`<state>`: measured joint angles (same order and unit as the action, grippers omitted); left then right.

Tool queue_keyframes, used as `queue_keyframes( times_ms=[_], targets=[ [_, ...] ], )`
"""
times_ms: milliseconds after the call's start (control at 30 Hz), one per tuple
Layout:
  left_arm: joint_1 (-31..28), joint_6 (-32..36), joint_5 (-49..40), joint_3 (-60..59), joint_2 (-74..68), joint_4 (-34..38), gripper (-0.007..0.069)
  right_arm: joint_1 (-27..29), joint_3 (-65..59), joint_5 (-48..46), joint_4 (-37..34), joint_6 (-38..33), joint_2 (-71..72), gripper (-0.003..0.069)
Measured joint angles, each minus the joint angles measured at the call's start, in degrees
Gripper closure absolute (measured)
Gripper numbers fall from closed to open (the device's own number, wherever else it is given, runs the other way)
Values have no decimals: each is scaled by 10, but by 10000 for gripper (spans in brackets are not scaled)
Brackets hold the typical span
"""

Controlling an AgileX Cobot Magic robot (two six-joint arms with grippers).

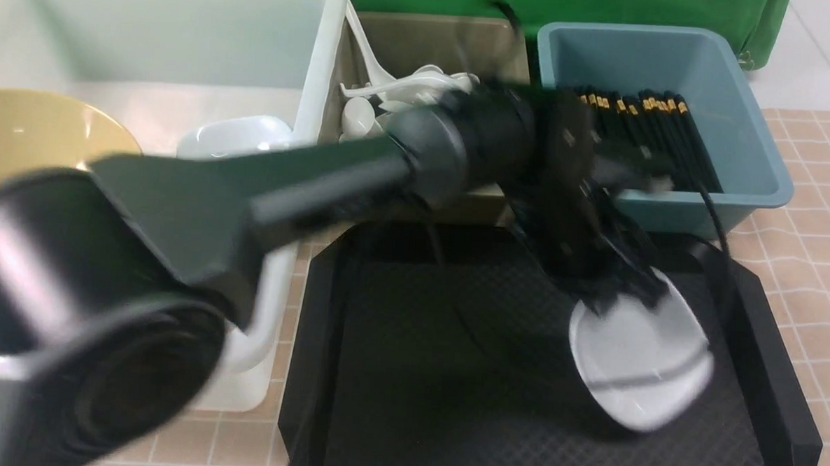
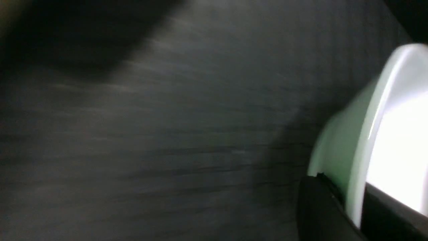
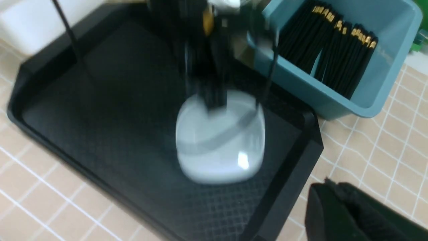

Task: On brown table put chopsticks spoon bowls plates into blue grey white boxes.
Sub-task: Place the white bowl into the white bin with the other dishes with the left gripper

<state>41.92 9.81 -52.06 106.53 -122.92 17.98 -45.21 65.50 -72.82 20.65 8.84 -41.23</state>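
Note:
My left gripper [image 1: 619, 298] is shut on the rim of a white squarish plate [image 1: 640, 362] and holds it tilted over the black tray [image 1: 327, 313]. In the left wrist view the rim [image 2: 367, 134] sits between the two black fingers [image 2: 321, 207]. The right wrist view shows the same plate [image 3: 220, 144] under the blurred left arm. My right gripper [image 3: 329, 189] is nearly shut over the tiled cloth beside the tray; it is out of the front view. The blue box [image 1: 755, 136] holds black chopsticks [image 1: 643, 131].
A large white box [image 1: 185, 34] at the left holds a yellow bowl [image 1: 34, 132] and a white dish [image 1: 233, 135]. A grey-brown box [image 1: 430, 48] between the boxes holds white spoons [image 1: 386, 95]. The left arm [image 1: 213, 203] crosses the front view.

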Motion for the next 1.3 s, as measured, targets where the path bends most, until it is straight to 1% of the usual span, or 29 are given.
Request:
queue_keyframes(
  times_ms=[33, 133, 167, 233, 267, 433, 567, 600, 667, 800, 933, 1000, 1033, 1067, 1100, 1133, 1200, 1300],
  targets=[
    [-15, 3, 0, 0, 15, 0, 620, 0, 0, 0, 0, -5, -9, 594],
    [-84, 11, -8, 1, 88, -4, 620, 0, 0, 1, -5, -33, -48, 594],
    [-84, 11, -9, 1, 88, -4, 620, 0, 0, 1, -7, -35, -51, 594],
    [-141, 27, -28, 2, 144, -5, 620, 0, 13, 3, -29, -67, -100, 594],
    [-150, 30, -30, 3, 151, -5, 620, 0, 15, 4, -33, -70, -104, 594],
    [-273, 67, -83, 6, 229, -6, 620, 0, 103, 44, -112, -149, -224, 592],
    [-378, 74, -115, 5, 244, -8, 620, 0, 197, 79, -169, -199, -316, 592],
    [-387, 75, -116, 3, 244, -8, 620, 0, 202, 80, -174, -203, -320, 592],
    [-431, 84, -117, -11, 242, -9, 620, 0, 262, 83, -203, -231, -372, 592],
    [-489, 96, -101, -32, 219, -2, 620, -9, 345, 79, -226, -262, -445, 592],
    [-513, 113, -78, -34, 175, 38, 620, -18, 398, 78, -230, -287, -496, 592],
    [-513, 146, -70, -34, 148, 64, 620, -19, 416, 78, -231, -298, -516, 592],
    [-511, 176, -67, -34, 130, 85, 620, -19, 424, 78, -230, -304, -529, 592],
    [-511, 181, -66, -34, 127, 88, 620, -19, 428, 78, -230, -305, -531, 592],
    [-511, 218, -59, -35, 106, 107, 620, -19, 435, 78, -230, -316, -546, 592],
    [-510, 243, -50, -35, 90, 114, 620, -19, 439, 78, -230, -324, -557, 592],
    [-510, 270, -31, -36, 69, 117, 617, -19, 441, 79, -225, -340, -572, 591],
    [-510, 282, -14, -36, 54, 116, 614, -19, 441, 82, -217, -351, -584, 590]
  ],
)
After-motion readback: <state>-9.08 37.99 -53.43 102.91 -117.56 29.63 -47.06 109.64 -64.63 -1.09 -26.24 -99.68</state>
